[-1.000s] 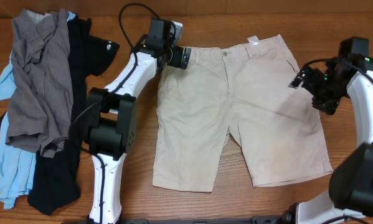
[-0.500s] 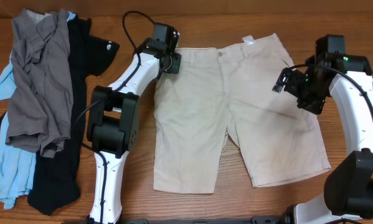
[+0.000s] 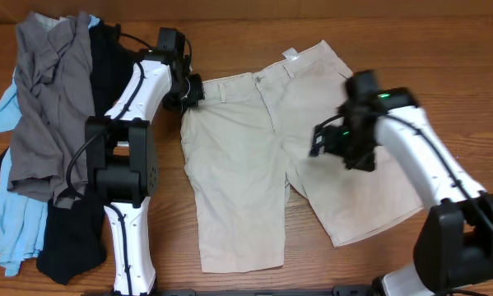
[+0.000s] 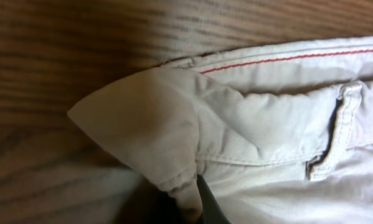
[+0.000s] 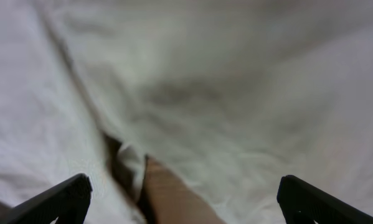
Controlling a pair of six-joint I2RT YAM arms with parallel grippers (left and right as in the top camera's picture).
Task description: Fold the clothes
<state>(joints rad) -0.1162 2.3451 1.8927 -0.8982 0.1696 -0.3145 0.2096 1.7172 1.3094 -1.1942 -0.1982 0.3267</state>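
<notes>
Across the wooden worktop (image 3: 328,25) the beige shorts (image 3: 246,164) lie flat at centre, front up, with the waistband toward the far edge and both legs spread. This layout exposes the edges needed for a fold. At the left side, a heap made up of a grey garment (image 3: 53,107), a black garment (image 3: 73,238) and a light-blue garment (image 3: 7,222) rests directly on the worktop, apart from the shorts and probably awaiting its turn. No bin, tray or other container is visible, so nothing is stored in one. The left arm (image 3: 143,82) reaches to the waistband's left end. The left jaws are closed tight on the waistband corner (image 4: 136,118), which is pinched and raised into a peak near a belt loop (image 4: 335,130); this grip likely serves as a handle for drawing that side over. The right arm (image 3: 419,156) hangs above the right leg, near the crotch. The right jaws stand fully open and hold nothing, with cloth below them, apparently positioned to pinch a second point
</notes>
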